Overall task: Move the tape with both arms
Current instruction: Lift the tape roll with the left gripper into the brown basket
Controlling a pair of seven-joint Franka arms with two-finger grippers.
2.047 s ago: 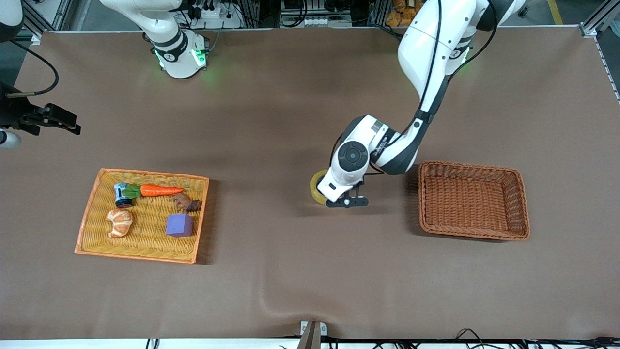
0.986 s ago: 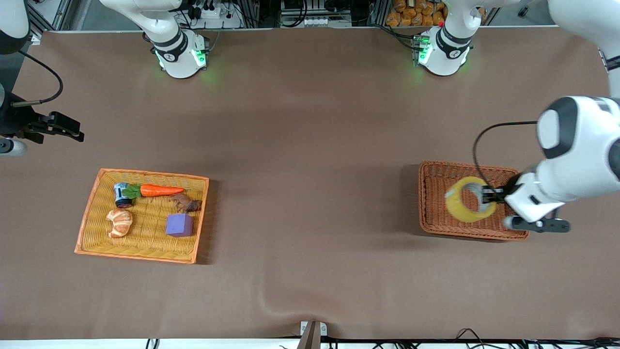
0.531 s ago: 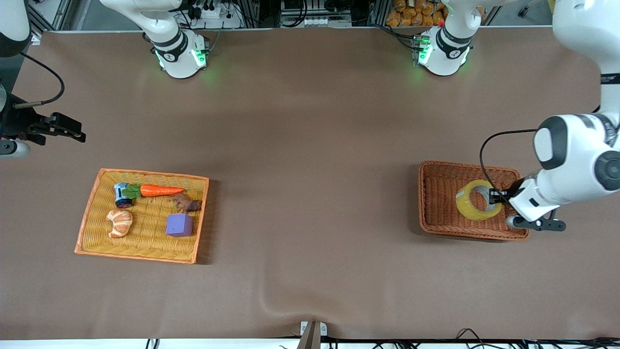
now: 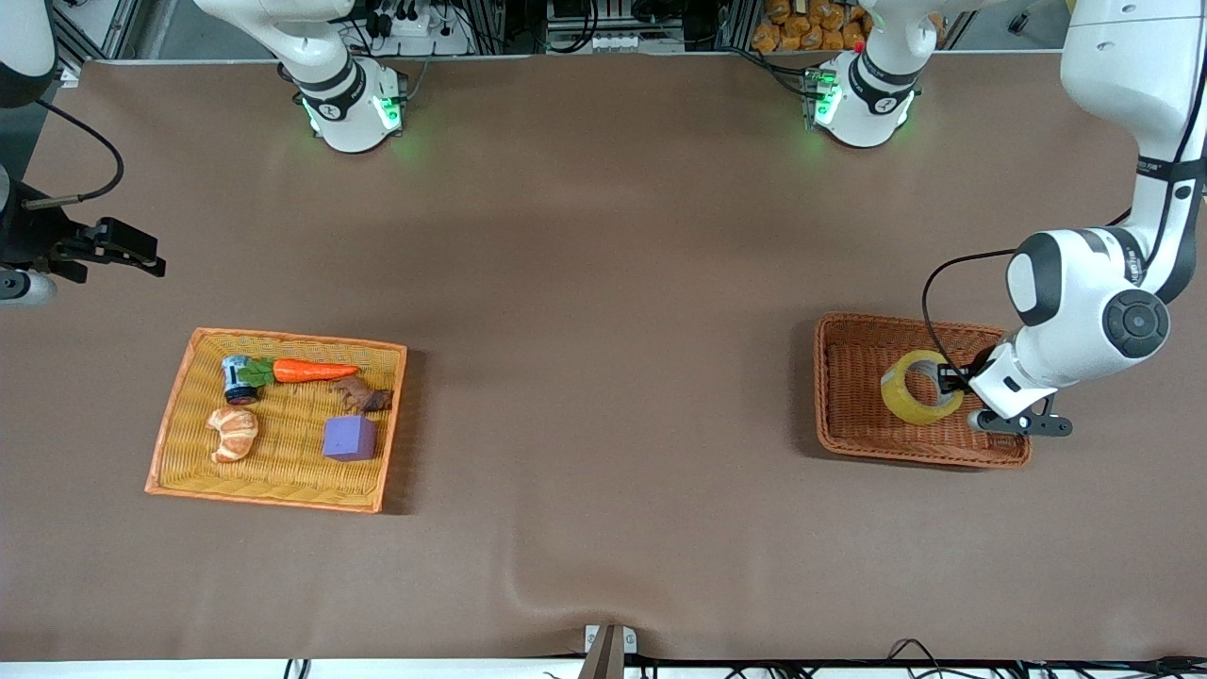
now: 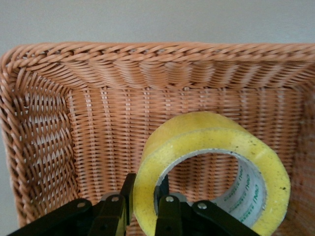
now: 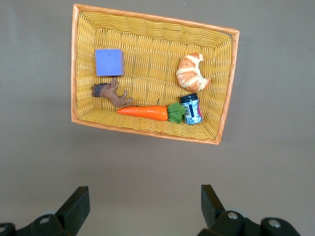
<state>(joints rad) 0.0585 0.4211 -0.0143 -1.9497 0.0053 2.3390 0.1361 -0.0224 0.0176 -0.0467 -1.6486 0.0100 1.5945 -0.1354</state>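
Observation:
The yellowish tape (image 4: 919,388) roll with its grey core hangs inside the brown wicker basket (image 4: 849,415) at the left arm's end of the table. My left gripper (image 4: 950,381) is shut on the tape's wall, one finger outside and one inside the ring, as the left wrist view shows with the tape (image 5: 211,147) over the basket floor (image 5: 113,128). I cannot tell whether the roll touches the basket floor. My right gripper (image 4: 127,253) is open and empty and waits above the table's edge at the right arm's end; its fingers (image 6: 76,206) show wide apart.
An orange-rimmed yellow wicker tray (image 4: 184,415) lies at the right arm's end. It holds a carrot (image 4: 311,371), a croissant (image 4: 234,432), a purple cube (image 4: 350,438), a small jar (image 4: 236,378) and a brown toy figure (image 4: 363,396). The tray also shows in the right wrist view (image 6: 147,34).
My left gripper carried the tape from the middle of the table to the brown basket and holds it higher now. The right gripper stayed at its end.

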